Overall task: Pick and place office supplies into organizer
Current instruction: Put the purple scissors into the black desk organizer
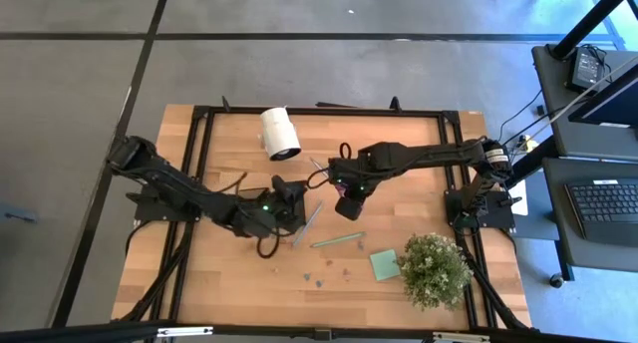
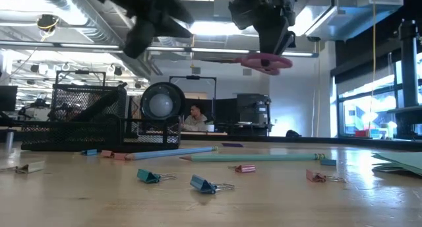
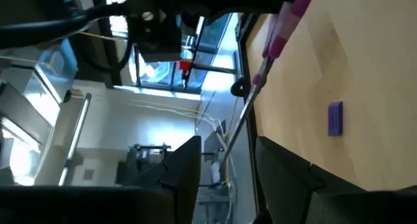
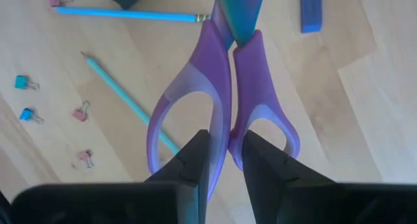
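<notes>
1. Purple-handled scissors [image 4: 225,113] hang in the air over mid-table, pinched by the right gripper [image 4: 227,160]. Its fingers press on the two handle loops where they meet, blades pointing away from the wrist.
2. Handling, my guess: light, stiff, hard plastic loops w/ metal blades. Smooth plastic could slip or pivot in a narrow pinch. Holding near the pivot, not out at the loop ends, should keep it from swinging.
3. Looks: loops purple fading to pale lilac, blades w/ a teal-blue tint, closed. In the low view they read pinkish [image 2: 265,61], held roughly level, well above the wood.
4. Left gripper [image 1: 289,195] is raised, just left of the right one, fingers spread, nothing between them.
5. Organizer: low view shows a black mesh holder [image 2: 72,118] far back on the table. From above I can't make it out, so can't place it relative to the scissors.
6. On the table: two pencils [image 4: 127,14], a blue piece [image 4: 311,9], clips [image 2: 210,185] in teal and pink, green pad [image 1: 385,264] beside the plant [image 1: 435,270].
</notes>
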Controlling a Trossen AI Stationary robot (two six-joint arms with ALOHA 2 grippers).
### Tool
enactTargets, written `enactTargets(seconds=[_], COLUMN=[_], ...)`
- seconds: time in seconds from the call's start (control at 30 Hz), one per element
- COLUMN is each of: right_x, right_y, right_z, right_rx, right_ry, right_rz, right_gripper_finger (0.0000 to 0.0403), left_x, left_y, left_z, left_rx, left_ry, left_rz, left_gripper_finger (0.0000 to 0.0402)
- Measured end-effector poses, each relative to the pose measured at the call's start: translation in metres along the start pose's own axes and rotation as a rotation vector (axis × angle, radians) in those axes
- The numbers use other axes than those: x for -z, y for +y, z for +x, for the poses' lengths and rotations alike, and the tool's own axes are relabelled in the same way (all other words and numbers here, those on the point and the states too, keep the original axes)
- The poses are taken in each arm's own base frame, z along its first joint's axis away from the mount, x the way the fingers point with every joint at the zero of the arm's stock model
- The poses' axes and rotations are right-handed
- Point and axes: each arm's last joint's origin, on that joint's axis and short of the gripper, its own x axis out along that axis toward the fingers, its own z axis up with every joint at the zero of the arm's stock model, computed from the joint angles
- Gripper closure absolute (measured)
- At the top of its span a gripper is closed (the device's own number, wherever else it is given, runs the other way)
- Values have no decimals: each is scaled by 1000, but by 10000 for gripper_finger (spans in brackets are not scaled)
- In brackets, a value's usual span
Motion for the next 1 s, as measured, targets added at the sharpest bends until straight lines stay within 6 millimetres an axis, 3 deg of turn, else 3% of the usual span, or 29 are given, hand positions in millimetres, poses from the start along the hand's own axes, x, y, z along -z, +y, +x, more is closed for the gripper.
enactTargets(seconds=[0.47, 1.0], right_x=[2, 4], right_y=[4, 9], right_z=[0, 0], right_rx=[-7, -14], right_ry=[-3, -6], right_rz=[-15, -35], right_gripper_finger=[326, 326], left_x=[-14, 0], left_y=[-10, -6], left_z=[42, 66], left_rx=[45, 105], left_ry=[38, 35], left_rz=[64, 74], left_gripper_finger=[251, 251])
